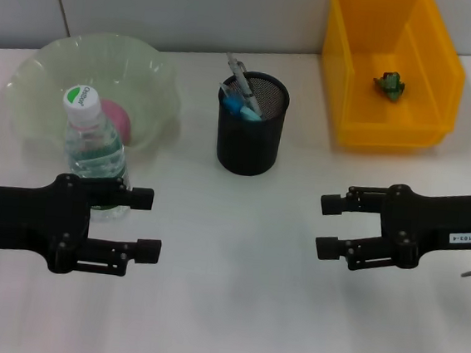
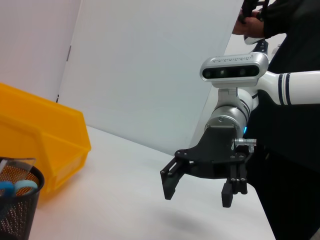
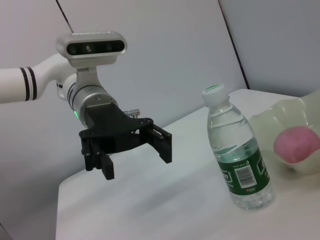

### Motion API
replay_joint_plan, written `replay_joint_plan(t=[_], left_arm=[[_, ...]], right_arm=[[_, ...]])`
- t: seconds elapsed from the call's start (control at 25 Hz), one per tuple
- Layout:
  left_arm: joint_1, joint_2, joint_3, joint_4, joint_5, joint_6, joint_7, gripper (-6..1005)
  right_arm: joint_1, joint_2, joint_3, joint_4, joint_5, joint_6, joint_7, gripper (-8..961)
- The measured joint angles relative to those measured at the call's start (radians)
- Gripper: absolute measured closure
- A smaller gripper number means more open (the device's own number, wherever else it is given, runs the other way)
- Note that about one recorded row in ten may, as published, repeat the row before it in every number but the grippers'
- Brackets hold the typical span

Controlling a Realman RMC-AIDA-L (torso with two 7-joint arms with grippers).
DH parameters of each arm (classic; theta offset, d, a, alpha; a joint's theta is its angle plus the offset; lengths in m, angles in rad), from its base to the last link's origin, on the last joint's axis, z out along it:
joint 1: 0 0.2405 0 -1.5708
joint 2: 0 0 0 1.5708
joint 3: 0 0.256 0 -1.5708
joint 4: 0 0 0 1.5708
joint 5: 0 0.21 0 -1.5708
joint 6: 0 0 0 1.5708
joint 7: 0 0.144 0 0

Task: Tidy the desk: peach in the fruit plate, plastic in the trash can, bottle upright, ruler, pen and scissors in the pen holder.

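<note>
Left gripper (image 1: 151,225): fingers spread apart, holding nothing, well above the desk (image 1: 231,310), just in front of the bottle.
Right gripper (image 1: 328,226): fingers apart too, nothing between them, over the desk's right side.
Bottle (image 1: 92,153): upright, cap on, beside the fruit plate's near rim.
Pen holder (image 1: 250,124): mid-desk, holding the scissors (image 1: 244,109) and the pen (image 1: 243,81).
Fruit plate (image 1: 58,68): far left, peach (image 1: 116,121) inside.
Trash can (image 1: 387,70): far right, green plastic scrap (image 1: 389,84) on its floor.

Bright, even light from overhead fell on the desk (image 1: 236,252); the pen holder (image 1: 250,132) and the open left gripper (image 1: 146,225) cast only soft, faint shadows, without glare
</note>
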Motion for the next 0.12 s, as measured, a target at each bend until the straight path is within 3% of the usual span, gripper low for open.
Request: replay_joint_plan(t=[0.12], left_arm=[[0.000,0.001,0.000,0.000,0.000,0.000,0.000,193]], right_arm=[[0.001,-0.002,0.000,0.000,0.000,-0.005,0.000,137]])
